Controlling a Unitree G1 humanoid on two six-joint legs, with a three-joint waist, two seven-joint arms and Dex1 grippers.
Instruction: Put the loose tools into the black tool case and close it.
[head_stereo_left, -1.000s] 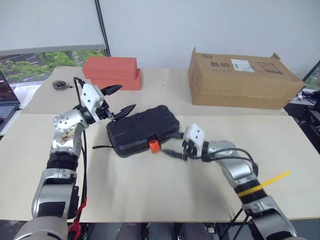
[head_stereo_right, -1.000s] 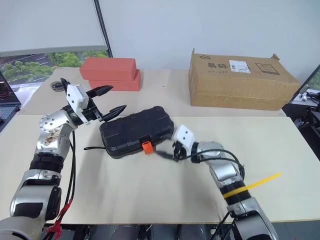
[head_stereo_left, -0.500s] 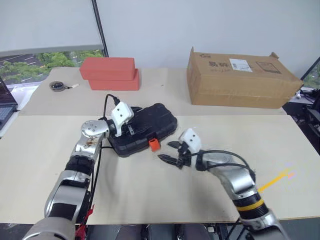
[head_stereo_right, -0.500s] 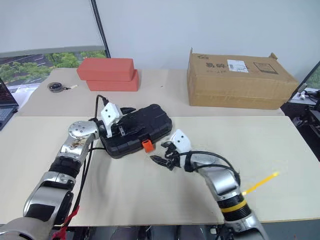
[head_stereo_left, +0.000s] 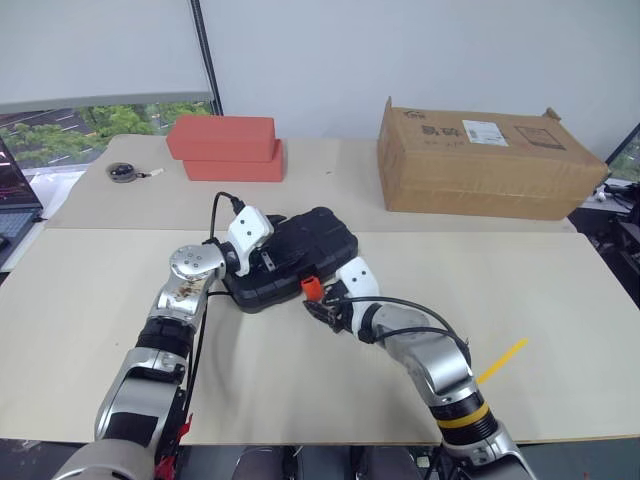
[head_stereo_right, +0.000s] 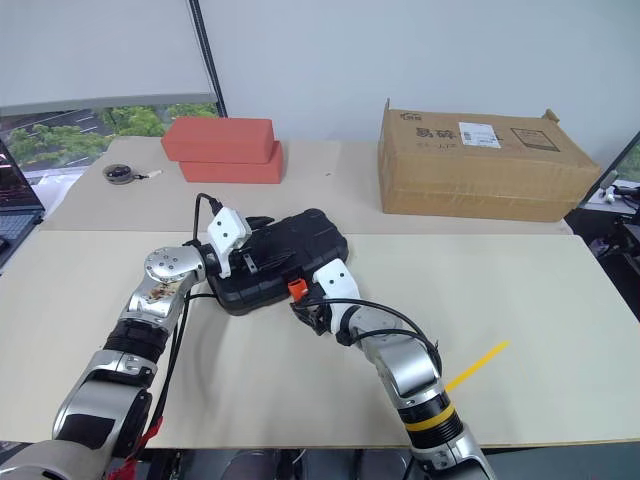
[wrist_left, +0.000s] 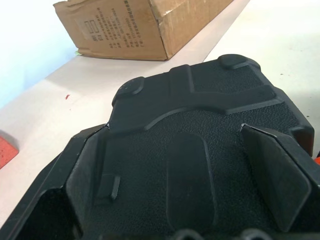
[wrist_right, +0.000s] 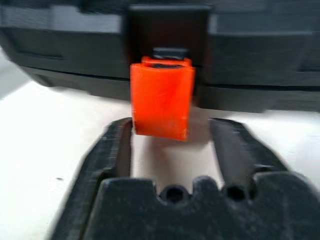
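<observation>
The black tool case (head_stereo_left: 312, 243) lies shut on the beige table, its textured lid (wrist_left: 200, 130) up. Its orange latch (head_stereo_left: 311, 288) hangs loose at the front edge. My left gripper (head_stereo_left: 272, 262) rests low over the lid's left part, open, with one finger (wrist_left: 82, 175) on each side of the lid's centre panel. My right gripper (wrist_right: 172, 127) is at the front of the case, open, its fingers either side of the orange latch (wrist_right: 161, 97); one fingertip (wrist_right: 120, 131) sits close against the latch edge. The loose tools are out of view.
Two stacked red boxes (head_stereo_left: 226, 147) and a cardboard box (head_stereo_left: 485, 160) stand at the back of the table (head_stereo_left: 300, 380). A small round tape measure (head_stereo_left: 123, 172) lies at the far left. A laptop edge (head_stereo_left: 15, 200) shows left. A yellow strip (head_stereo_left: 500, 360) lies right.
My left gripper came down from above the case's left end onto the lid. My right gripper swung left to the orange latch and its fingers narrowed.
</observation>
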